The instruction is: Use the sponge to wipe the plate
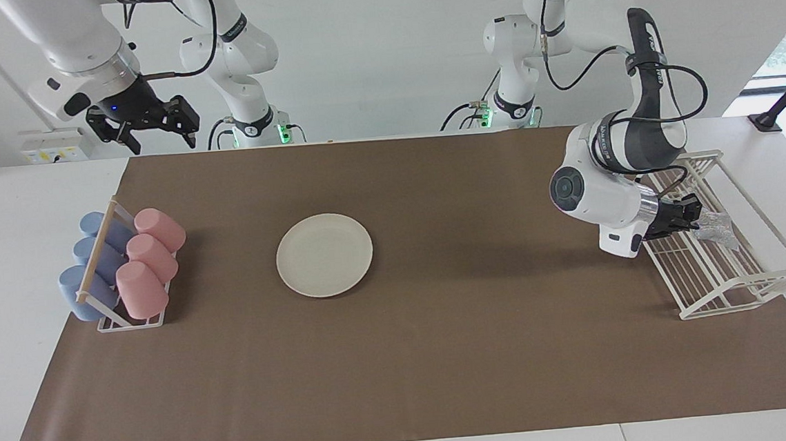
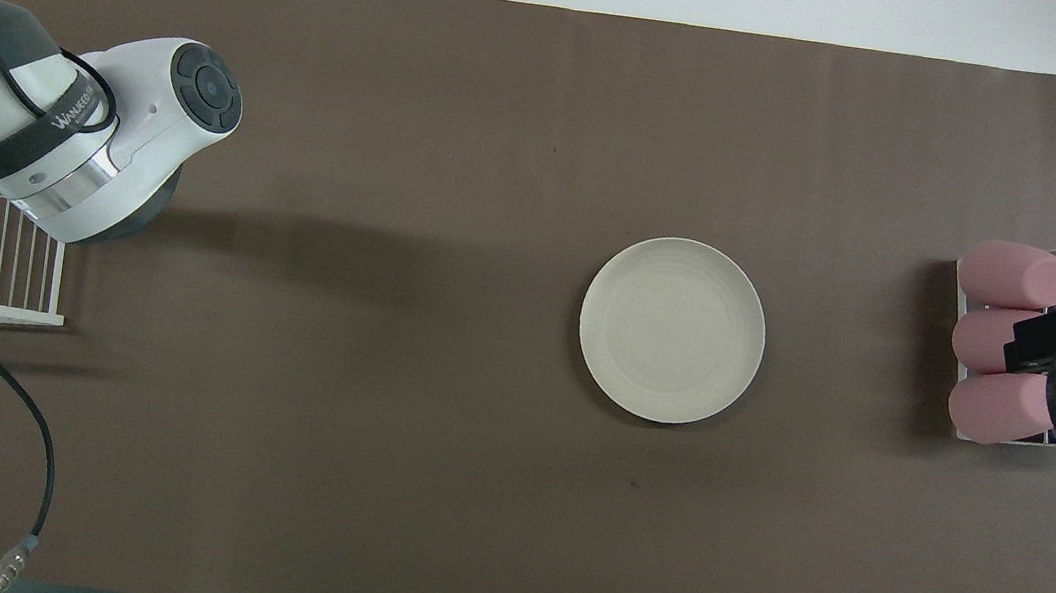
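Altogether one plate, one sponge in left jaws; right jaws spread.

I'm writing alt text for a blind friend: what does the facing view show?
The left end effector is shut on a silvery sponge over a white wire rack. A cream plate lies bare mid-table on brown paper. The open right end effector waits, raised above a rack of pink and blue cups.

One word can be read: "WANEED", in white letters on the dark band around the left arm, seen from overhead.
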Controlling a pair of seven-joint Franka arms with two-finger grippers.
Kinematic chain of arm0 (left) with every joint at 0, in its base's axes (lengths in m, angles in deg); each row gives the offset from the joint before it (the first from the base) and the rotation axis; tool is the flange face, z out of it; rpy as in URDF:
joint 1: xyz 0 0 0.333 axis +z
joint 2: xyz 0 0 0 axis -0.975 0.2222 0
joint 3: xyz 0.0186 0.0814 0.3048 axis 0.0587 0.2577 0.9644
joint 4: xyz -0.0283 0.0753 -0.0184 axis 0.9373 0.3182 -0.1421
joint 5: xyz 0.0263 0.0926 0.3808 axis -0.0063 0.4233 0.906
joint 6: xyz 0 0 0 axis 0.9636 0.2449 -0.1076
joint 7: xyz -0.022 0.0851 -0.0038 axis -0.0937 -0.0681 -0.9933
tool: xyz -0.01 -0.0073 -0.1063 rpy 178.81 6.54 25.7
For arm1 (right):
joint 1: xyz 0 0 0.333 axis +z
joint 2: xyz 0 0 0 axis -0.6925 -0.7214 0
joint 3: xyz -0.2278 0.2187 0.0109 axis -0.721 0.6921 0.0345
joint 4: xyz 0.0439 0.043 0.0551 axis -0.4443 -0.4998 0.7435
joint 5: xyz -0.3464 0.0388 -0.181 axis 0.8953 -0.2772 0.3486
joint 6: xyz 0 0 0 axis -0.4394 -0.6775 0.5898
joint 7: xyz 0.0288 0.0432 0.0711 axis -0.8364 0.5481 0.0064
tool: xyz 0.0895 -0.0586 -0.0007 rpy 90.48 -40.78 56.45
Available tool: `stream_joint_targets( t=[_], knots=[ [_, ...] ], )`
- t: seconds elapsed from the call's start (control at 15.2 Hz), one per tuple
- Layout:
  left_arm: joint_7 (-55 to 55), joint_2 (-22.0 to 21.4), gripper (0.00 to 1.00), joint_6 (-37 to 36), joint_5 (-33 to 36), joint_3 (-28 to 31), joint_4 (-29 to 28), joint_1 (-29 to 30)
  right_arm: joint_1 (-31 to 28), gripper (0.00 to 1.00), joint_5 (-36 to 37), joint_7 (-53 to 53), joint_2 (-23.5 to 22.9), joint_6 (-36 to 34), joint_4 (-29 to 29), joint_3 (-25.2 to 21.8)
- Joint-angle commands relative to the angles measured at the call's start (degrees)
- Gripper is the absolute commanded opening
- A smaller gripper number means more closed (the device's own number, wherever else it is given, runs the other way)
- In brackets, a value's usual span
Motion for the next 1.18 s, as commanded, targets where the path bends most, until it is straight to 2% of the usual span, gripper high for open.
stream_joint_targets(
  t=[0.0,0.13,0.39,0.53,0.72,0.92,1.12],
  knots=[
    [-0.7,-1.0,0.91,1.7,-1.0,0.2,-1.1,0.0,-0.6,1.00,-1.0,-4.6,-0.4,0.2,1.0,1.6],
    [-0.6,-1.0,1.00,1.9,-1.2,0.2,-1.1,0.0,-0.6,1.00,-0.7,-3.0,-0.5,-0.2,1.2,1.5],
    [-0.5,-1.0,1.00,2.0,-1.3,0.2,-0.7,0.0,-0.6,1.00,-0.9,-3.0,-0.6,0.9,1.2,1.0],
    [-0.1,-1.2,1.00,2.3,-3.8,0.1,0.3,0.1,-1.0,1.00,-0.5,-2.7,-0.1,0.6,0.1,0.3],
    [3.4,-2.6,1.00,3.9,-18.1,0.1,6.3,2.2,-1.1,1.00,-0.8,2.9,0.2,2.9,-2.4,-4.1],
    [5.8,-4.3,1.00,3.8,-27.9,0.3,10.3,3.5,-1.1,1.00,-0.7,2.7,0.7,4.6,-5.7,-5.3],
    [5.9,-5.8,1.00,3.7,-37.2,0.9,13.2,4.4,-1.1,1.00,-0.7,2.7,0.8,5.3,-6.1,-5.4]
  ],
)
